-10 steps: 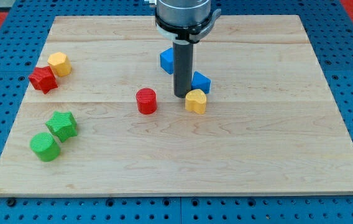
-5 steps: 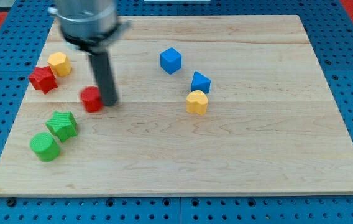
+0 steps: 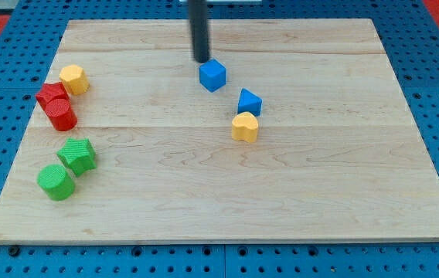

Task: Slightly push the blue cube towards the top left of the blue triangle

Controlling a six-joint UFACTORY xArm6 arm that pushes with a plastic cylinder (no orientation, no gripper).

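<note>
Pale wooden boards make up the surface [image 3: 343,193], which lies on a blue pegboard base [image 3: 3,31]. I carry no jaws, so nothing is grasped; I end in a dark rod, and my tip [image 3: 202,60] stands on the far half of the surface, just beyond the far-left side of the blue cube [image 3: 212,75], very close to it, though I cannot tell whether it touches. The blue cube sits a little left of centre on the far half. To its right and nearer lies the blue triangle [image 3: 250,102], apart from the cube, and touching the triangle's near-left side is a yellow block [image 3: 244,126] of rounded, heart-like shape. Well away on the left side, a yellow block [image 3: 73,79] with faceted sides sits farthest, a red star-like block [image 3: 50,94] lies just beside it on the near left, and a red cylinder [image 3: 62,114] presses against the near side of that red block. Nearer on the left, a green star-like block [image 3: 78,154] rests just beyond a green cylinder [image 3: 56,181], the two touching or nearly so.
</note>
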